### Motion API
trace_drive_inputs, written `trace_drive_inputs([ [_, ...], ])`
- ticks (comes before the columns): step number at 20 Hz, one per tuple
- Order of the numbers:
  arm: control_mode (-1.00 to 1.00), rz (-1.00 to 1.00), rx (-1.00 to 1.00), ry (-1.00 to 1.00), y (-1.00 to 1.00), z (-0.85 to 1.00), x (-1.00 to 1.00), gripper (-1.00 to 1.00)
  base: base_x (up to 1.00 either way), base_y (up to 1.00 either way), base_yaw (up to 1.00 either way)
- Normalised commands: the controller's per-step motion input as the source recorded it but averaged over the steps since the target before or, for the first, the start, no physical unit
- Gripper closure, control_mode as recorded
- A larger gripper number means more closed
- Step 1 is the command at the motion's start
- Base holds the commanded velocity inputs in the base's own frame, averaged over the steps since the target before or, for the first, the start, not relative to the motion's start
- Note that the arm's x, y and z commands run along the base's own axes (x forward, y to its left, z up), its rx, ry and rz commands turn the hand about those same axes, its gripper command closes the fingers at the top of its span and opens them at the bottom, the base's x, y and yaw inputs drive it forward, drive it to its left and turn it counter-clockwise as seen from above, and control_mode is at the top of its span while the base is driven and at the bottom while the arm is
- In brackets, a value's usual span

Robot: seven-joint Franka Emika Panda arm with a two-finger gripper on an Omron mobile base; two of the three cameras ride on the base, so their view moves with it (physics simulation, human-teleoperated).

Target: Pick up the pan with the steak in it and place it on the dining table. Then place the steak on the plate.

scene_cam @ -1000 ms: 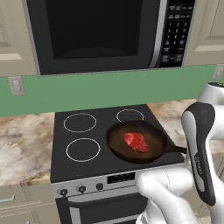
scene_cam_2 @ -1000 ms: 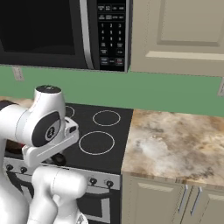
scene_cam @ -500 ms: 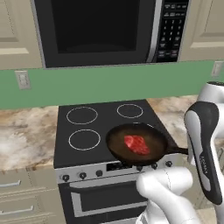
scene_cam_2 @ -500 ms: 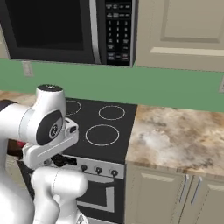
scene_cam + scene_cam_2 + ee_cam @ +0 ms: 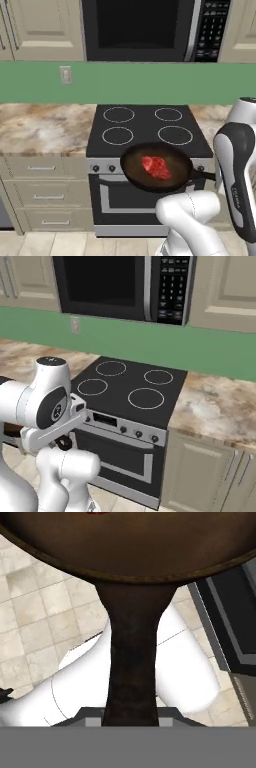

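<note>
The gripper pinches the pan [image 5: 156,172] handle; left base view shows the steak [image 5: 156,167] inside, held before the stove [image 5: 147,130]; hand view shows tiled floor [image 5: 35,612] below.

Black stovetop [image 5: 145,127] flush between marbled bench [image 5: 42,130] runs, four burner rings showing. Pan [image 5: 155,167] hangs off its front edge, over tiled floor [image 5: 35,622]; steak [image 5: 156,167] lies in pan.

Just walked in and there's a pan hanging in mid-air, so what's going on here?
The robot arm is holding the pan by its handle, clear of the stovetop and out in front of the oven. The steak lies in the pan. The gripper is shut on the handle. No table or plate is in sight, so the carrying step is underway.
</note>
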Motion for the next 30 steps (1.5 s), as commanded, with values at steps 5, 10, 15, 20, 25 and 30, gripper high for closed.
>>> trace_drive_inputs([
  [5,1.0,0.0,0.0,0.0,0.0,0.0,0.0,1.0,-0.07,0.0,0.48],
  [10,1.0,0.0,0.0,0.0,0.0,0.0,0.0,1.0,-0.07,0.0,0.49],
  [15,1.0,0.0,0.0,0.0,0.0,0.0,0.0,1.0,-0.07,0.0,0.5],
  [20,1.0,0.0,0.0,0.0,0.0,0.0,0.0,1.0,-0.07,0.0,0.5],
  [25,1.0,0.0,0.0,0.0,0.0,0.0,0.0,1.0,-0.08,0.0,0.5],
  [30,1.0,0.0,0.0,0.0,0.0,0.0,0.0,1.0,-0.07,0.0,0.5],
])
